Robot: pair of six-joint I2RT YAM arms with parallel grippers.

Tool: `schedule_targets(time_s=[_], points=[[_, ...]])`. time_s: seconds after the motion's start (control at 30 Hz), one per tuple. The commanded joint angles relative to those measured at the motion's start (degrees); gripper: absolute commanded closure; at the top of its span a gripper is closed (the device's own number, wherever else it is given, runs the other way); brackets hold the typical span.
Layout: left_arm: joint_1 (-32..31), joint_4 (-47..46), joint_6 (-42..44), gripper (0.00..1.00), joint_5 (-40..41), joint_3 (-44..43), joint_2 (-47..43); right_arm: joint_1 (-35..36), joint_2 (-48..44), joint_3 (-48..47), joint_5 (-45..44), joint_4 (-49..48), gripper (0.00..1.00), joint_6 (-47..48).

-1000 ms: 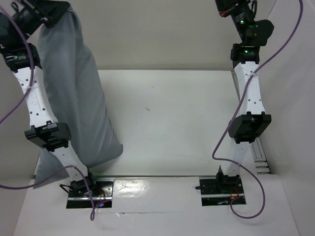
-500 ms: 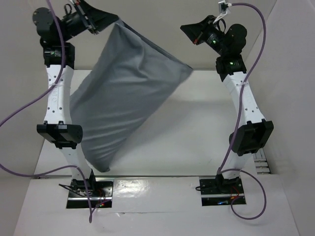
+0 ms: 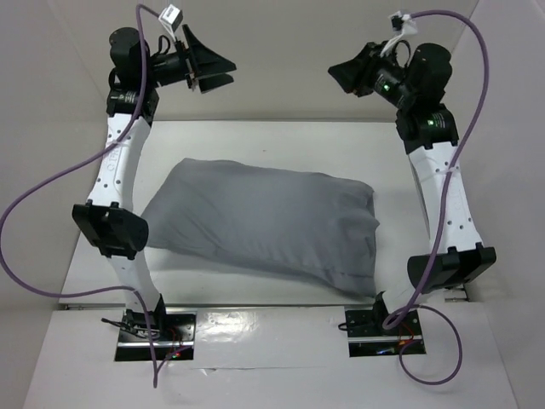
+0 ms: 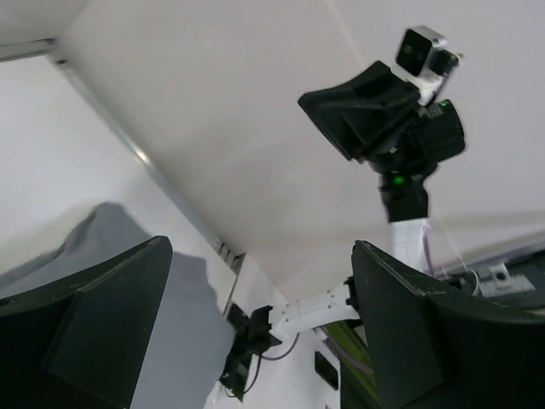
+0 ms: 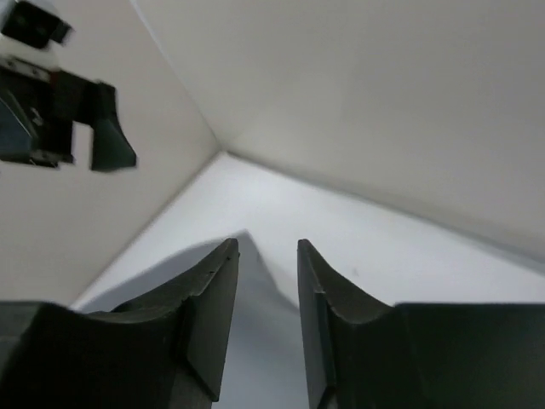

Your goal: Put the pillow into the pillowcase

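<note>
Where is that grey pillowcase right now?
In the top view the pillowcase lies flat across the middle of the table; the left gripper and right gripper hang high beyond its far edge, not touching it.

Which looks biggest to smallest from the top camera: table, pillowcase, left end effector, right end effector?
1. table
2. pillowcase
3. left end effector and right end effector: they look about alike

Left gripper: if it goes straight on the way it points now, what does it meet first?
The left gripper would probably meet the right gripper, which faces it; depth is unclear, so it might pass beside.
</note>
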State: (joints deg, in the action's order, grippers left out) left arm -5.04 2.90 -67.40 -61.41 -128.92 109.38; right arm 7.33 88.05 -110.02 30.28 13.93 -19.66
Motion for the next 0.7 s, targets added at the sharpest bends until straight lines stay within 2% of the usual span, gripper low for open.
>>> schedule_targets(time_s=[0.0, 0.03, 0.07, 0.13, 0.17, 0.2, 0.27, 0.3, 0.37, 0.4, 0.53, 0.57, 0.67], points=[[3.27, 9.03, 11.63, 0.0, 0.85, 5.07, -5.31, 3.46, 4.4, -2.66, -2.58, 25.31, 0.55, 10.05], [4.06, 14.19, 13.94, 0.01, 1.81, 7.26, -8.45, 4.96, 4.93, -1.53, -8.34, 28.66, 0.49, 10.78], [4.77, 16.59, 17.96, 0.02, 3.3, 12.68, -10.22, 8.28, 4.94, 2.23, -11.09, 33.3, 0.37, 11.39], [6.78, 22.03, 22.72, 0.06, 6.11, 17.98, -13.92, 11.9, 4.94, 6.81, -19.85, 36.15, 0.26, 10.88], [6.8, 30.07, 25.36, 0.1, 12.04, 21.66, -17.24, 14.96, 4.94, 11.79, -21.83, 37.47, 0.22, 10.26], [7.4, 33.46, 30.34, 0.11, 14.97, 23.52, -18.93, 16.47, 4.07, 14.02, -23.76, 38.09, 0.19, 8.34], [7.41, 39.18, 33.98, 0.13, 21.3, 29.3, -22.09, 18.41, 1.96, 18.41, -29.91, 39.49, 0.15, 5.09], [6.89, 42.94, 35.91, 0.19, 27.33, 31.87, -25.07, 19.03, 0.99, 22.35, -31.41, 39.5, 0.14, 1.24], [6.27, 43.77, 36.46, 0.26, 33.59, 41.06, -28.07, 19.65, -3.29, 29.02, -33.08, 38.29, 0.13, -2.82], [6.27, 43.77, 35.94, 0.31, 34.24, 44.25, -30.35, 19.65, -4.89, 31.42, -33.1, 37.14, 0.13, -6.23], [5.13, 40.36, 33.57, 0.36, 31.36, 58.06, -32.21, 20.26, -9.73, 40.83, -35.9, 33.54, 0.13, -12.84], [3.56, 36.26, 32.77, 0.37, 30.04, 63.13, -32.22, 20.26, -10.35, 42.76, -36.43, 30.66, 0.15, -13.56], [0.66, 29.92, 31.01, 0.4, 30.03, 68.26, -30.74, 20.26, -8.88, 48.57, -40.2, 25.02, 0.17, -14.88]])
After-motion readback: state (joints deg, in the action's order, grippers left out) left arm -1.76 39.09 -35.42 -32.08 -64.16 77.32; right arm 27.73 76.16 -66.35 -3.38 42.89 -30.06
